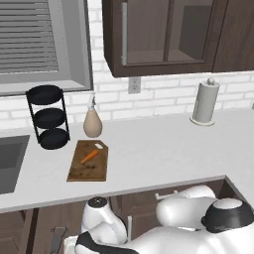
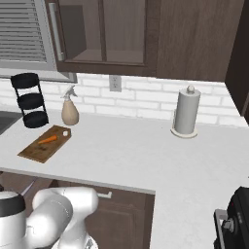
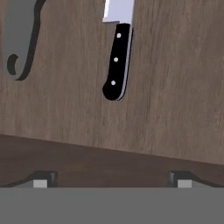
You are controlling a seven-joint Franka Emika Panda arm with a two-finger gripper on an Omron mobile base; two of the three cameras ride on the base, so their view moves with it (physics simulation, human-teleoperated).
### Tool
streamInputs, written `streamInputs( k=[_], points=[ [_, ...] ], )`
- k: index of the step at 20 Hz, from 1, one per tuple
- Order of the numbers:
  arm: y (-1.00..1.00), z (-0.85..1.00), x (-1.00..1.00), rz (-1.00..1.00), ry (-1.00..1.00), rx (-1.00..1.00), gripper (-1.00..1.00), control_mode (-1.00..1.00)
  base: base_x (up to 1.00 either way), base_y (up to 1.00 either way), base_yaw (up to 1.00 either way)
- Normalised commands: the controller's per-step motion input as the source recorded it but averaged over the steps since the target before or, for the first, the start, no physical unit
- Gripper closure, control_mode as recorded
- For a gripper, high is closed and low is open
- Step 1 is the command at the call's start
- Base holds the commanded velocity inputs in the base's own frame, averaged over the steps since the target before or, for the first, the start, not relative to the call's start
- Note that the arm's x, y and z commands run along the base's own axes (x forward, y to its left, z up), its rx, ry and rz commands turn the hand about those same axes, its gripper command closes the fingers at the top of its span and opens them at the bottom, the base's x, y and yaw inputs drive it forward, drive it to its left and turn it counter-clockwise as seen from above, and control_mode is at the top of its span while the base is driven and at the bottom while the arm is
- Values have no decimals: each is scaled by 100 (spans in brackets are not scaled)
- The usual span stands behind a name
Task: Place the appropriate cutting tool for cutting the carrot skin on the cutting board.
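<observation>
Pre-grasp step: claw (image 3: 112,181) spread wide, holding nothing, facing black-handled silver knife (image 3: 117,61); next move needs shifting onto small all-grey peeler (image 3: 17,39) beside it.

No readable text, labels, brands or numbers anywhere. The flat dark-brown wooden cutting board (image 1: 88,161) near the worktop's front edge has a small white oval mark at its far short edge, blank, no lettering. The black knife handle (image 3: 117,61) carries three pale rivets, no writing. The white paper-towel roll (image 2: 186,111) and tan spray bottle (image 1: 92,120) are unmarked.
</observation>
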Motion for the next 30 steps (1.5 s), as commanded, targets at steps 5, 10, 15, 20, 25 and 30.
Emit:
streamInputs(
  k=[5,10,15,20,25,30],
  points=[
    [8,-5,-91,0,0,0,-100,-100,0,0,0],
    [9,-1,-94,0,0,1,-100,-100,0,0,0],
    [19,20,-21,0,-8,0,-100,-100,0,0,0],
    [34,28,49,-5,-5,0,-100,-100,0,0,0],
    [33,10,68,-11,0,0,-100,-100,0,0,0],
    [38,-1,46,-5,0,0,-100,-100,0,0,0]
  ],
)
